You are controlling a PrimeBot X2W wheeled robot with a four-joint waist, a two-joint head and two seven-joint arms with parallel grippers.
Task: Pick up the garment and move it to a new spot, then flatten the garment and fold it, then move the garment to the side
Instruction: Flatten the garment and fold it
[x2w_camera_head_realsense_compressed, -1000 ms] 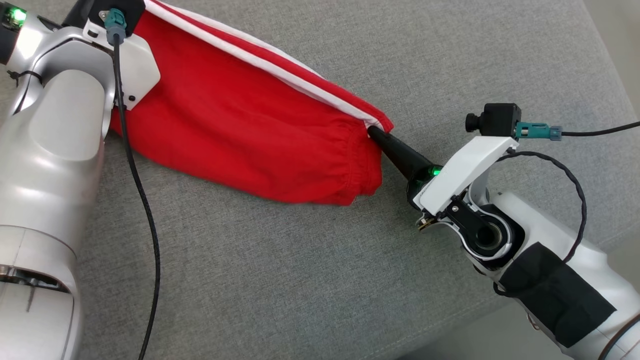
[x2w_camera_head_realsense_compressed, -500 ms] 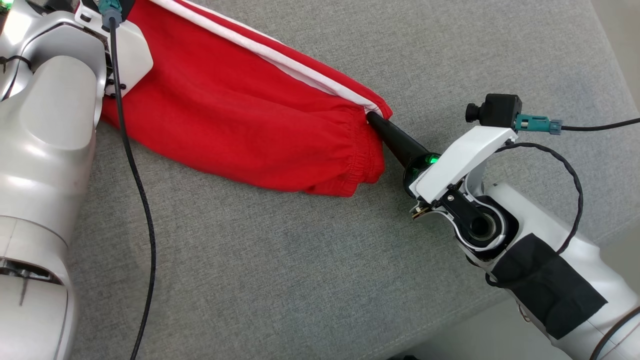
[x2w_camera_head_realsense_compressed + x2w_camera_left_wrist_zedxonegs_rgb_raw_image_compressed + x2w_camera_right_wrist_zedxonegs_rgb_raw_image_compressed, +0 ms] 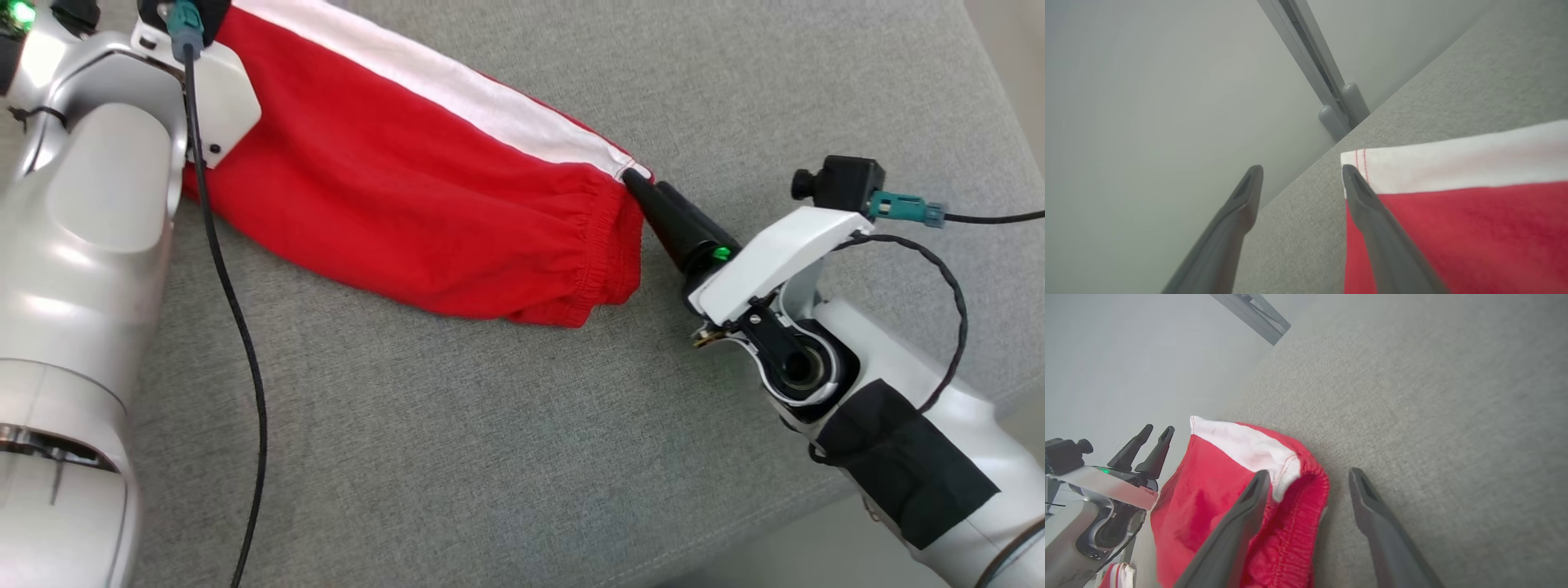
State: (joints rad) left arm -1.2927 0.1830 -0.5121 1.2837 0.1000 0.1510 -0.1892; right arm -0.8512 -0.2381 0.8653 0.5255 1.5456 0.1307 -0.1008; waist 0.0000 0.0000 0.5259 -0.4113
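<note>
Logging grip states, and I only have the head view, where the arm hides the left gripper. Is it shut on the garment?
Observer: No. In the left wrist view the left gripper stands open, grey cushion between its fingers, a corner of the garment beside one finger.
Operator: And the other one, jaws apart too?
Observer: Yes. The right gripper is open, with the elastic hem bulging partway into the gap, unclamped.

Two red garments [image 3: 408, 188] with white stripes [image 3: 506, 110], one grey upholstered surface [image 3: 490, 449], two grippers: left gripper [image 3: 1301, 171], right gripper [image 3: 1309, 473], two dark fingers [image 3: 1384, 531] each.
</note>
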